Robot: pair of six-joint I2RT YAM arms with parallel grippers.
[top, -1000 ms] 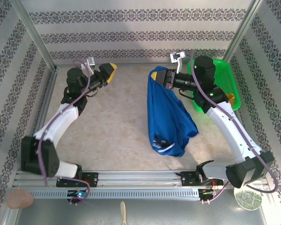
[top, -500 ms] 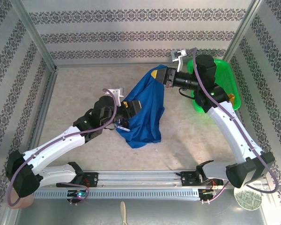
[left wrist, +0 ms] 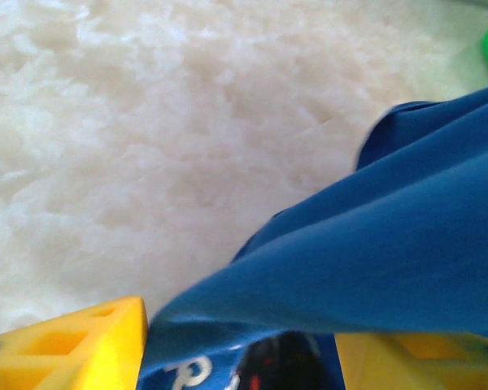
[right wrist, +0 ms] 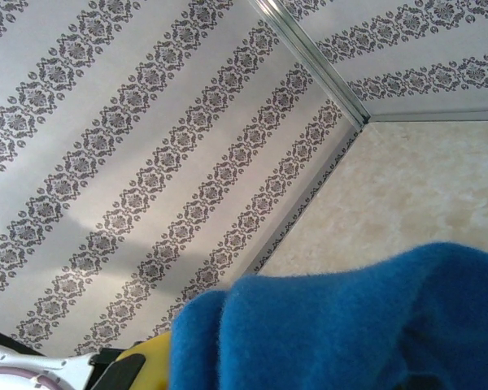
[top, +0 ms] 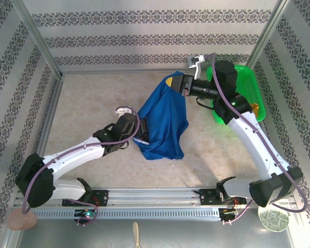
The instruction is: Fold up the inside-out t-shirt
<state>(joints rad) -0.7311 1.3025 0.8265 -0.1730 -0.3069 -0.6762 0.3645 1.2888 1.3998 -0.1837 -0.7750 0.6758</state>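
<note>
Right jaws: clamped on raised corner of the inside-out t-shirt [top: 163, 121]. Left jaws: parted, cloth lying between them. Shirt slopes from right jaws to left jaws, over bench [top: 82, 113].

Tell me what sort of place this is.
Probably a robot test cell dressed like a room, not a home: wallpapered panels in a bare metal frame, a left arm and a right arm bolted to a rail at the edge of the table, a blue t-shirt between them.
</note>
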